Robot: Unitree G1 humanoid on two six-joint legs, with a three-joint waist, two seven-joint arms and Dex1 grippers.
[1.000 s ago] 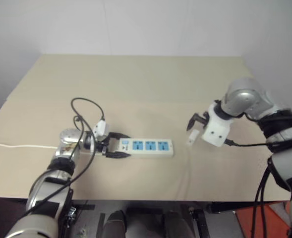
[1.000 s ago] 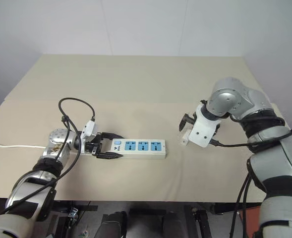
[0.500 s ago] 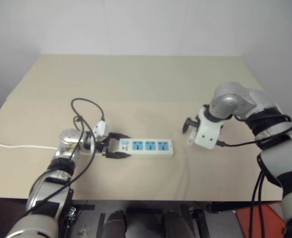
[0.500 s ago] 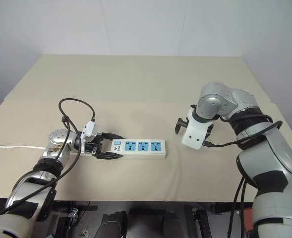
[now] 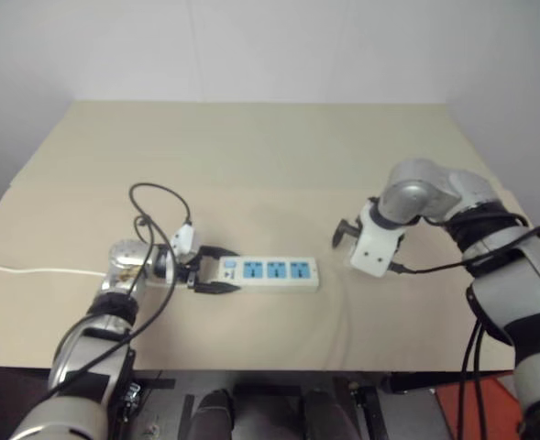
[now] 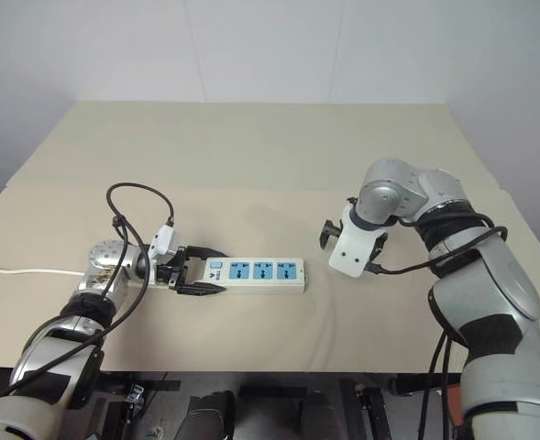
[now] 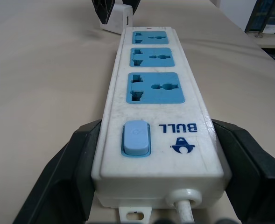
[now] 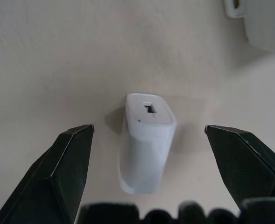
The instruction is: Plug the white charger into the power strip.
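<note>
1. Right gripper (image 8: 146,140) has come in leftward and lower since the earlier frame; strip and left arm unchanged.
2. Far left: left gripper (image 5: 216,275) is clenched on the switch end of the power strip (image 5: 270,272), pinning it flat on the table (image 5: 251,156).
3. Centre: three blue sockets face up, all vacant.
4. Right: white charger (image 8: 146,144) lies on the table just off the strip's far end.
5. Right gripper hangs over it, jaws spread wide, charger between the fingers (image 8: 67,163), untouched.
6. Charger looks light, rigid and smooth, likely slippery; best pinched across its flat sides.
</note>
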